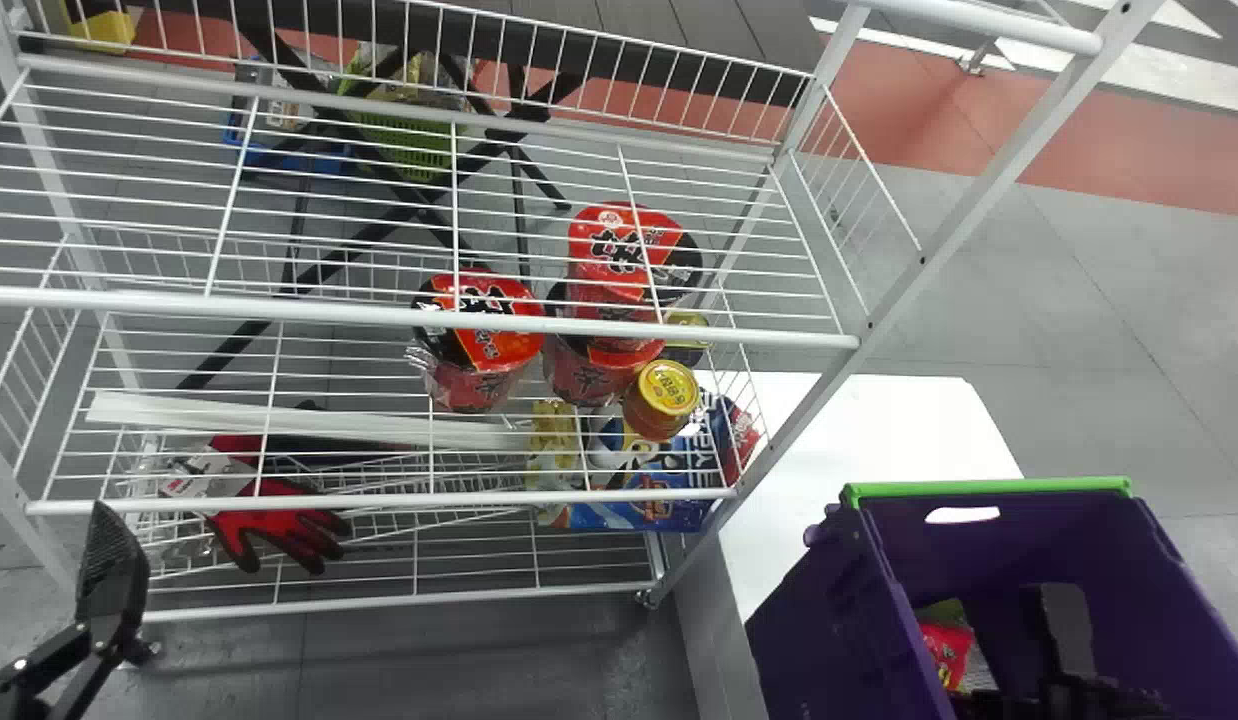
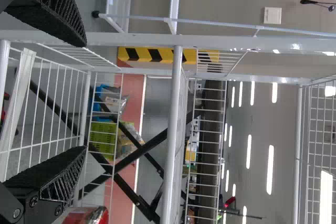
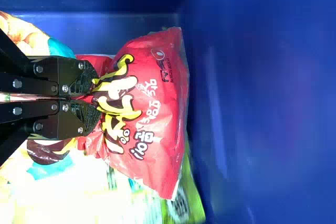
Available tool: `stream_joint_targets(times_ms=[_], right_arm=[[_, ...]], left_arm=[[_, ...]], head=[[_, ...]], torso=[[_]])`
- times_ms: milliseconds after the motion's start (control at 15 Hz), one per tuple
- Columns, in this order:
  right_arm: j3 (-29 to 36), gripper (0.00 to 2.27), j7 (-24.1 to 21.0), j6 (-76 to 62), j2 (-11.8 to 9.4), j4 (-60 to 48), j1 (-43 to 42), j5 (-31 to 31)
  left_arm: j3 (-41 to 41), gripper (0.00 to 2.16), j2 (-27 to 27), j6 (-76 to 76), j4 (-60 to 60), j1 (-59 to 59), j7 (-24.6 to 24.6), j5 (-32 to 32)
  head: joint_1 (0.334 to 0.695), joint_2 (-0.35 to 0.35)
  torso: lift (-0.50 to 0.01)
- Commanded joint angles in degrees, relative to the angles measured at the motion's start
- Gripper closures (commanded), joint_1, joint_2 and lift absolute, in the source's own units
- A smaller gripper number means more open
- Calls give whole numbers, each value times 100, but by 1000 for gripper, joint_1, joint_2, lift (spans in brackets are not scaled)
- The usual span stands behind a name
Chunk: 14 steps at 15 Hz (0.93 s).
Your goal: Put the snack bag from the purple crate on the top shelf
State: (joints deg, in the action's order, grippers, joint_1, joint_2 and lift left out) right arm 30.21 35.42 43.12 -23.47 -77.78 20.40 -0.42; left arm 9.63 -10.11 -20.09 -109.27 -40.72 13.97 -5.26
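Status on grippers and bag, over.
Right gripper shut on red snack bag, inside purple crate. Left gripper open, by rack. Other packs crowd the bag.

Free room above upper wire deck (image 1: 379, 316); rt. post (image 1: 979, 190) stands btwn deck & crate (image 1: 849, 610), w/ crate walls round R gripper (image 1: 1064, 630).

Bright light from ceiling strips (image 2: 270, 169)

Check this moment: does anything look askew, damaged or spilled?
The long white strip lies askew, slanting against the white front rails. The red snack bag bunches where the right gripper pinches it; I see no tear or spill.
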Motion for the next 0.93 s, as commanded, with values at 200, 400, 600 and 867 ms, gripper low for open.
stream_joint_targets(times_ms=[200, 400, 600, 867], right_arm=[[-59, 2253, -18, 114, 79, -124, 105, -11], [-85, 2253, -26, 114, 88, -159, 105, 16], [-156, 2253, -88, 132, 79, -150, 87, 24], [-191, 2253, -114, 325, 88, -159, 17, 59]], left_arm=[[13, 117, -44, 19, -138, -121, 0, 25], [4, 117, -53, 19, -191, -173, 0, 42], [-13, 117, -97, 160, -217, -156, 0, 42], [-49, 117, -149, 230, -226, -121, 0, -10]], head=[[695, -350], [695, -350], [695, -350], [695, -350]], torso=[[-407], [-395], [-383], [-366]])
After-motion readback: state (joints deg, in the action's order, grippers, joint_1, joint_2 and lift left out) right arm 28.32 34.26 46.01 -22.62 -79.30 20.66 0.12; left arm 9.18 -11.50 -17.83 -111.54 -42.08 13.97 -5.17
